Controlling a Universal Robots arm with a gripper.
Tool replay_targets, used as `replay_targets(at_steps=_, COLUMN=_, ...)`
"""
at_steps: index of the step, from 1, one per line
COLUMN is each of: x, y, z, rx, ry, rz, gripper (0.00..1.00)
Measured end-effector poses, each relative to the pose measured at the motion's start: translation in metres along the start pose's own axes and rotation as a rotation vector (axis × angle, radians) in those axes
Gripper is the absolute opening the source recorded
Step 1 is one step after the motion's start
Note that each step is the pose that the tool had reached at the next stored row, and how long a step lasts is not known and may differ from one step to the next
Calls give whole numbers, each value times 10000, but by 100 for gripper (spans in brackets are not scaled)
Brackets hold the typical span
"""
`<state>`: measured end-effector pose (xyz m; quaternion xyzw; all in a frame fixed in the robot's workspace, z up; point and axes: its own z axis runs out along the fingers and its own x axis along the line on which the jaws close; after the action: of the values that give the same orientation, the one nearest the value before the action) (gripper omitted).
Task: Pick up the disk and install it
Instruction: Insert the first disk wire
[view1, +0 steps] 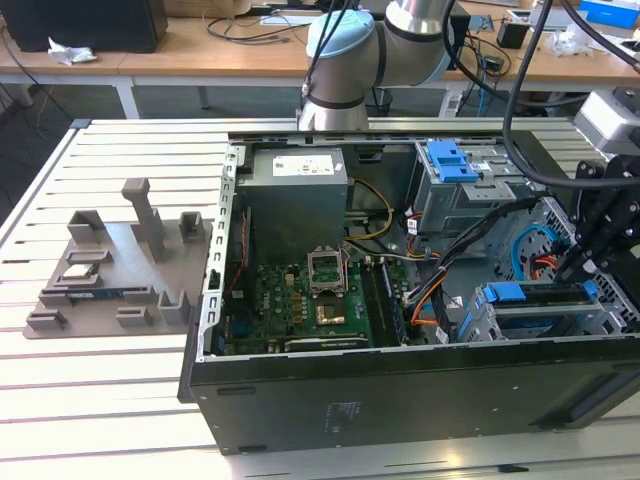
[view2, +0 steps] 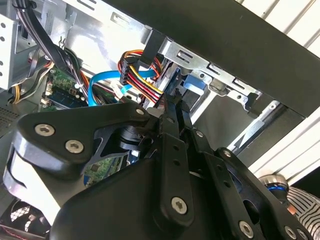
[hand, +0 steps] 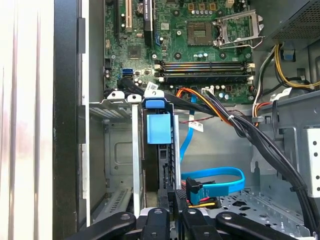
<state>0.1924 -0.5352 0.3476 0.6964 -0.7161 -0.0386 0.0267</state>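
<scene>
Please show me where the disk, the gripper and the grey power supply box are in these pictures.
the disk (hand: 158, 129): first wrist view, on its blue carrier tab.
the gripper (view2: 175, 102): second wrist view, at its tip.
the power supply box (view1: 296, 200): exterior view, on its grey top face.

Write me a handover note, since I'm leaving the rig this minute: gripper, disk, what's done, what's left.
Gripper: low inside the open computer case, at the drive bay on the exterior view's right; whether it grips anything cannot be told.
Disk: in that bay, its blue carrier bracket showing, right ahead of the gripper.
Done: disk picked up and brought into the bay.
Left: whether it is fully seated cannot be told; confirm that.
</scene>
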Motion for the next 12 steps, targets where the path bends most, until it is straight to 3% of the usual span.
replay_targets(at_steps=12, x=10, y=19, z=57, rx=0, ry=-11, rz=-3, gripper=16)
